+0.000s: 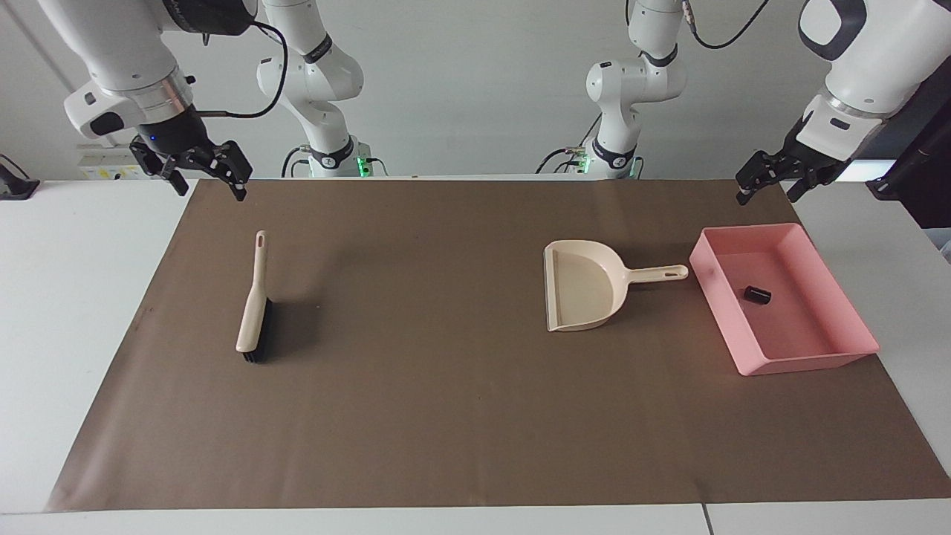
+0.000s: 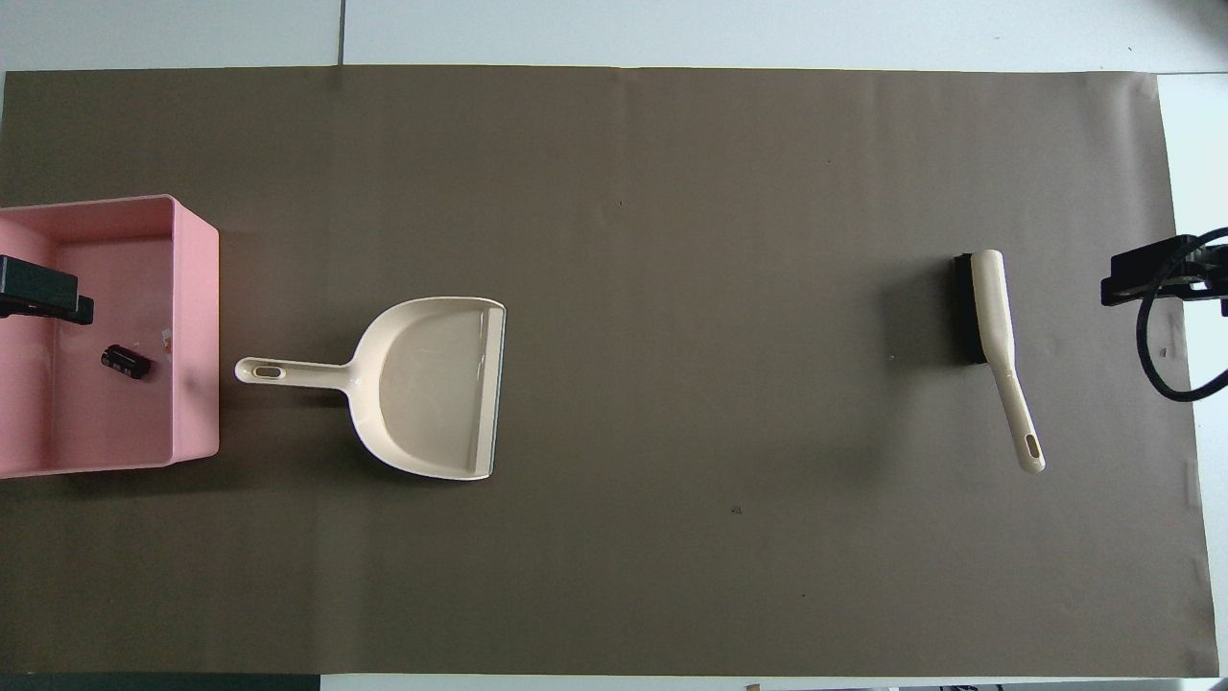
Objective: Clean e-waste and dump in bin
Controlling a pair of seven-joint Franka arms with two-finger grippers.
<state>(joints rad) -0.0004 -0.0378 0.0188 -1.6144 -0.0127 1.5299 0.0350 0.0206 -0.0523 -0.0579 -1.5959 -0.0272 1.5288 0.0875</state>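
The pink bin stands on the brown mat at the left arm's end, and shows in the overhead view too. A small black block lies inside it, with a tiny whitish bit beside it. My left gripper hangs open and empty in the air over the mat's edge by the bin, touching nothing; in the overhead view it overlaps the bin. My right gripper is open and empty, raised over the mat's edge at the right arm's end.
A beige dustpan lies flat beside the bin, its handle toward the bin. A beige hand brush with black bristles lies at the right arm's end. White table borders the mat.
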